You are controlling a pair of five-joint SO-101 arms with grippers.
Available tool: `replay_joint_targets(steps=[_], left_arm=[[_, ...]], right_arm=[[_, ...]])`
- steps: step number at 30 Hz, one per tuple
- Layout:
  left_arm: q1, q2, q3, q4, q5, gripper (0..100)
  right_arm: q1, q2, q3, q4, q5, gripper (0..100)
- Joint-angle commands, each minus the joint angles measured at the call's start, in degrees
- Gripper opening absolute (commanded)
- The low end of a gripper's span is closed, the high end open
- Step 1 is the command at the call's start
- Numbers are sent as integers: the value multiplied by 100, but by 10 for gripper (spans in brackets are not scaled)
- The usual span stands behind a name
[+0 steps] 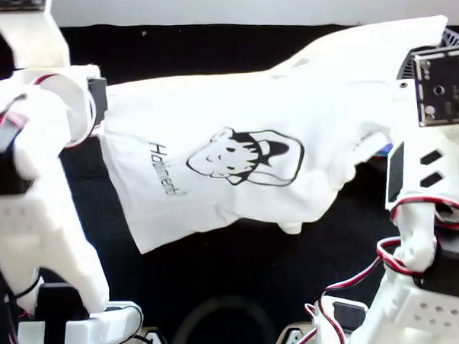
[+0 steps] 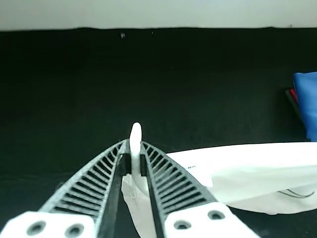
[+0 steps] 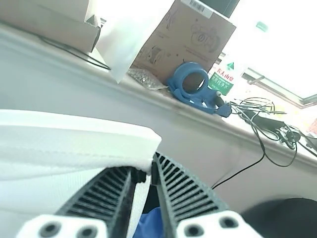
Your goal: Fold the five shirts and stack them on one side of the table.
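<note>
A white shirt [image 1: 236, 156] with a black cartoon print hangs stretched in the air above the black table [image 1: 219, 294], held up between the two arms. My left gripper [image 2: 132, 158] is shut on a fold of the white shirt [image 2: 247, 173], which pokes up between the finger tips. My right gripper [image 3: 150, 171] is shut on the white shirt's edge [image 3: 74, 144], lifted high. In the high view the left gripper [image 1: 97, 101] holds the shirt's left corner and the right arm [image 1: 439, 94] holds its right side.
A blue folded cloth [image 2: 306, 101] lies on the table at the right, partly behind the hanging shirt. Behind the table runs a white ledge with a cardboard box [image 3: 190, 32], a blue tape dispenser [image 3: 195, 89] and cables [image 3: 262, 119].
</note>
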Motion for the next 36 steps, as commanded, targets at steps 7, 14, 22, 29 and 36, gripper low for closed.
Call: replay_joint_targets(steps=[7,14,22,29,36], left_arm=[[-101,-998,-400,35,-97,9],[-110,-2149,875,26,-97,9],[-110,-3134,2176,-9,-105,9],[-119,-3644,2211,-18,-105,9],[-866,-2905,2343,-396,-105,9]], right_arm=[[48,-224,-1147,435,-62,5],[48,-1226,-1543,664,-26,5],[57,-1965,-1543,629,-9,5],[48,-1965,-1490,637,-53,5],[-13,-1200,-154,-84,-62,5]])
